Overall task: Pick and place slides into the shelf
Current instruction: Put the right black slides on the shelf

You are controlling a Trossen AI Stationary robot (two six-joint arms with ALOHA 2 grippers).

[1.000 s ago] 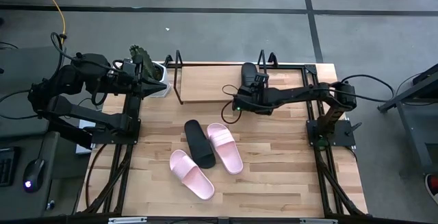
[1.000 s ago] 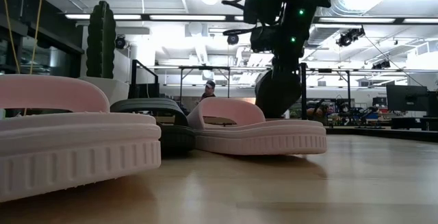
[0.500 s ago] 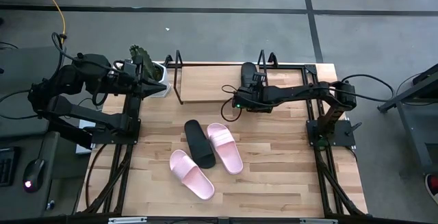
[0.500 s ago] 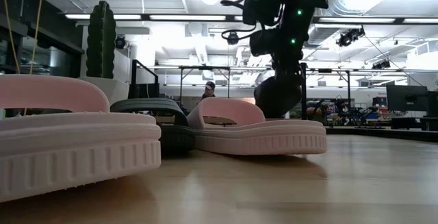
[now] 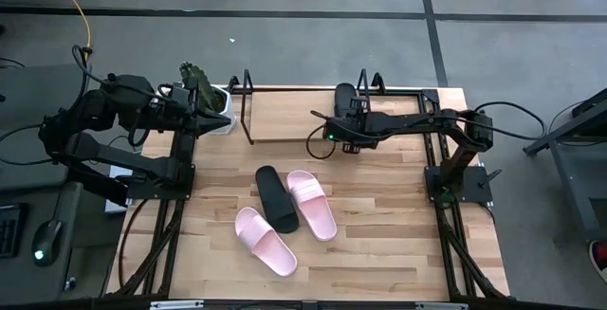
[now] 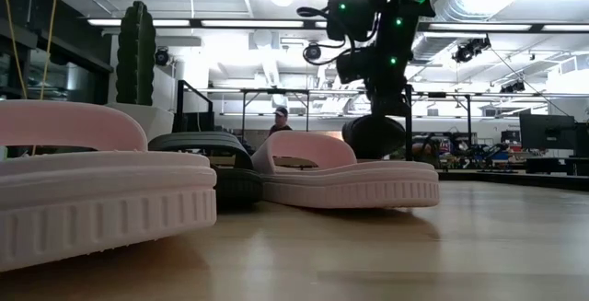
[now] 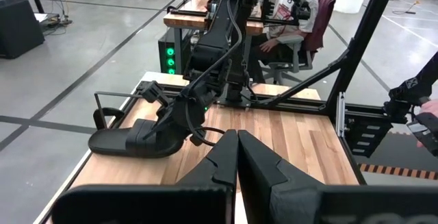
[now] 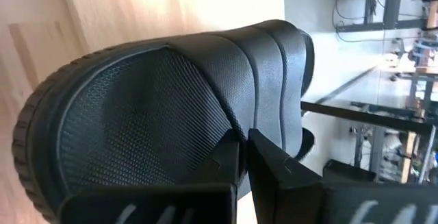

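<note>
The shelf point(image 5: 285, 120), a black wire frame on a light board, stands at the table's far edge. My right gripper point(image 5: 345, 118) reaches over its right end, shut on a black slide point(image 5: 343, 97). In the left wrist view this slide point(image 7: 130, 142) lies about level beside a wire loop. Whether it rests on the board or hangs just above it, I cannot tell. A second black slide point(image 5: 276, 197) and two pink slides point(image 5: 311, 204) point(image 5: 266, 240) lie sole-down mid-table. My left gripper point(image 7: 237, 157) waits shut at the far left by the pot. My right gripper pinches the black slide at the heel-side edge of its wide strap point(image 8: 236, 131), above the textured footbed point(image 8: 137, 114). The fingers point(image 8: 267, 157) slant down at it from the table's right side. The slide sits about level under them, over the shelf's right end.
A white plant pot point(image 5: 216, 118) with a cactus point(image 6: 136, 52) stands just left of the shelf. The shelf's upright wire ends point(image 5: 248, 92) point(image 5: 365, 82) bound its board. A person point(image 7: 291, 11) sits at a bench beyond the table. Bare wood lies along the table's near and right sides.
My right gripper has moved a little toward the far edge and down over the shelf's right end, still shut on the black slide. The slide has tipped from hanging steeply below the fingers to lying nearly level.
</note>
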